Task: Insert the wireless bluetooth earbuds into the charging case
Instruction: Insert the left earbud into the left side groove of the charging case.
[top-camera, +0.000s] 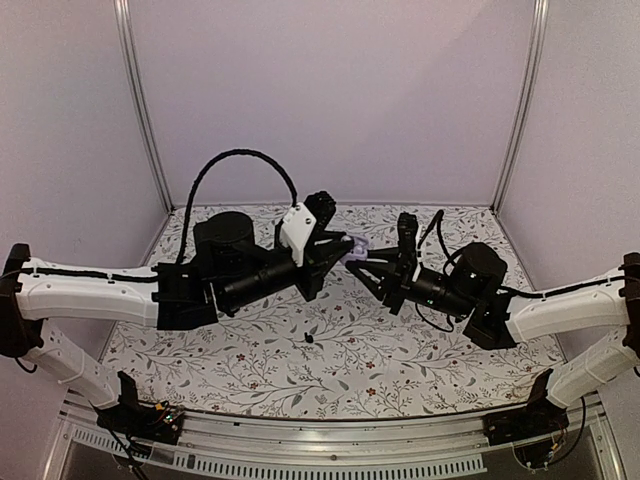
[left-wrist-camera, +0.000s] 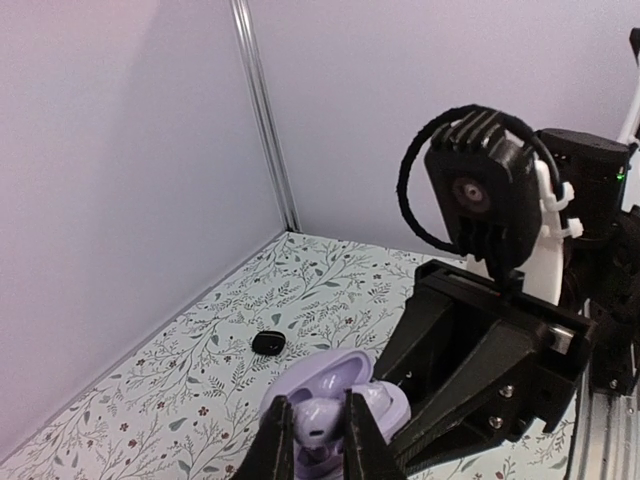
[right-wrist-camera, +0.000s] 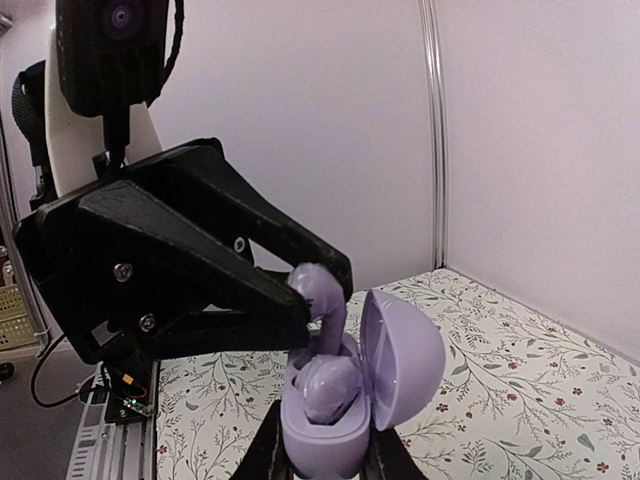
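The charging case (right-wrist-camera: 400, 350) is lavender and stands open, its lid tipped to the right. My right gripper (right-wrist-camera: 325, 452) is shut on its base from below. One lavender earbud (right-wrist-camera: 328, 385) sits in a case well. My left gripper (left-wrist-camera: 315, 405) is shut on the other earbud (right-wrist-camera: 322, 295), with the stem pointing down into the case beside the seated one. In the top view both grippers meet over the middle of the cloth, with the case (top-camera: 358, 243) between them.
A small black object (left-wrist-camera: 268, 343) lies on the floral cloth (top-camera: 250, 350), in front of the grippers (top-camera: 309, 338). Pale walls and metal corner posts (top-camera: 140, 110) close in the table at the back and sides.
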